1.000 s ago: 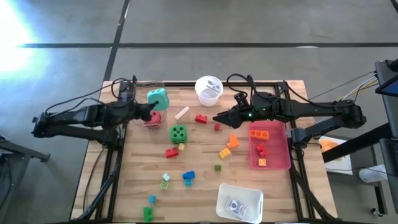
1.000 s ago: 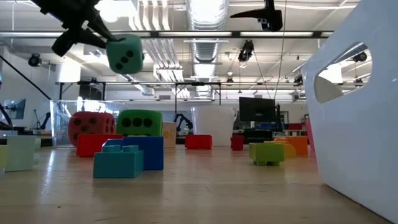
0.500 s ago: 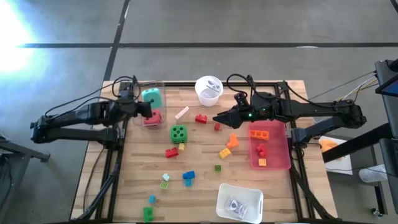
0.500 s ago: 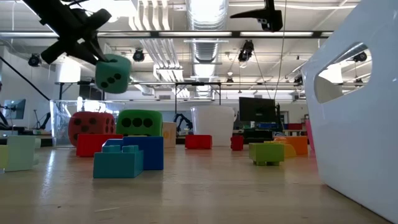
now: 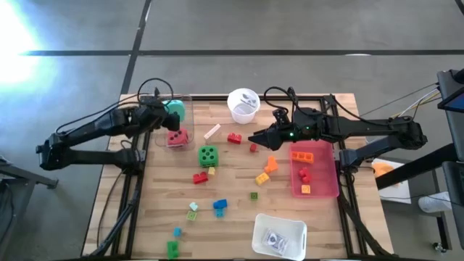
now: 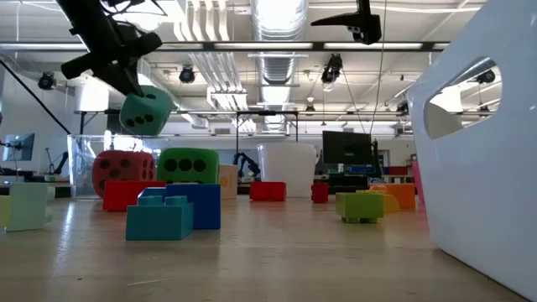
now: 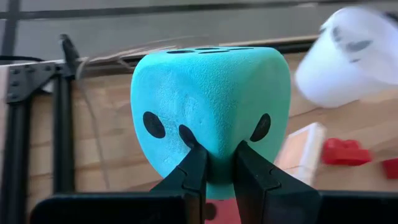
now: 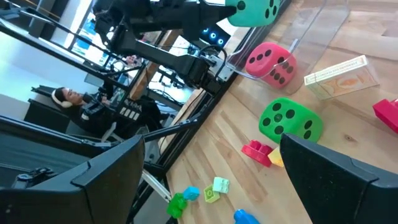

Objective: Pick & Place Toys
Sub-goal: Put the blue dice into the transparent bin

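Note:
A teal black-dotted die (image 5: 174,109) hangs in the air at the table's far left, with my left gripper (image 5: 162,117) shut on it; the low view shows it (image 6: 145,111) above the red die (image 6: 123,172). The red die (image 5: 177,137) sits in a clear box (image 5: 161,138). A green die (image 5: 208,155) rests on the wood nearby. Small bricks lie scattered, among them a red one (image 5: 234,138) and a blue one (image 5: 220,206). My right gripper (image 5: 252,138) hovers open over the table's middle, with nothing between its fingers (image 8: 93,180). My left gripper pinches a rounded edge of the teal die (image 7: 217,155) between its two fingertips (image 7: 191,169), which stand close together with the soft edge squeezed between them. The fingers come from the table's left, slanting down. The die is lifted clear, tilted, above the clear box.
A white cup (image 5: 243,105) stands at the far middle. A pink tray (image 5: 319,181) with a few bricks lies at the right. A white rectangular tray (image 5: 279,235) sits at the near edge and fills the low view's right side (image 6: 478,151).
My left gripper has carried the teal die toward the table's far left corner and has tipped further downward, staying shut on it. In the low view the die has sunk and turned, and now hangs closer over the clear box.

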Tool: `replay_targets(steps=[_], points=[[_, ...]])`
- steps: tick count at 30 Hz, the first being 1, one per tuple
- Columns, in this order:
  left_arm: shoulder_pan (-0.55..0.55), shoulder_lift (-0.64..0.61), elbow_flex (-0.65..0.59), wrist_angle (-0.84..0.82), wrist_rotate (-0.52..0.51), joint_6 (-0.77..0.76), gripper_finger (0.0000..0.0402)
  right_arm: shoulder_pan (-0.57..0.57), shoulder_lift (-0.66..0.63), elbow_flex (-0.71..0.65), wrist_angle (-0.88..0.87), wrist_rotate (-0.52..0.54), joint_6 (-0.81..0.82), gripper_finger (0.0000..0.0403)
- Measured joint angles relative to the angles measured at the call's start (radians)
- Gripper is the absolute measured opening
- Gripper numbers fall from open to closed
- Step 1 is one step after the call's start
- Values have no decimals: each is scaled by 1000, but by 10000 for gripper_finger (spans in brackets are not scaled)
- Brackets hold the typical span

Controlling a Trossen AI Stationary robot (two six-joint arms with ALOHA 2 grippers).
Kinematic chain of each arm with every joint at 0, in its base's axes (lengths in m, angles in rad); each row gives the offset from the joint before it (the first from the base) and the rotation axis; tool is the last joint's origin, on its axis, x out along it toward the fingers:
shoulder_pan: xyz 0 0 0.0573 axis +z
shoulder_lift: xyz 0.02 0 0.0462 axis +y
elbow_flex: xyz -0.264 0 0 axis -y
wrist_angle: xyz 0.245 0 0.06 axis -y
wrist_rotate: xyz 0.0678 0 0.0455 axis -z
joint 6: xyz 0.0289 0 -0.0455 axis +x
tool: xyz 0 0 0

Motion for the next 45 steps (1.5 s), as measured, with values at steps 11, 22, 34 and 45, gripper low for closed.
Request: replay_targets(steps=[11,22,34,45], points=[[67,129,14,-3,21,87,36,0,0,0,0,-1,-22,362],[111,278,63,-3,31,172,29,0,0,-2,0,-1,-22,362],[162,379,61,-1,58,177,13,7,0,-29,3,-1,-18,362],[162,463,61,-3,74,153,8,7,1,-47,5,0,4,362]])
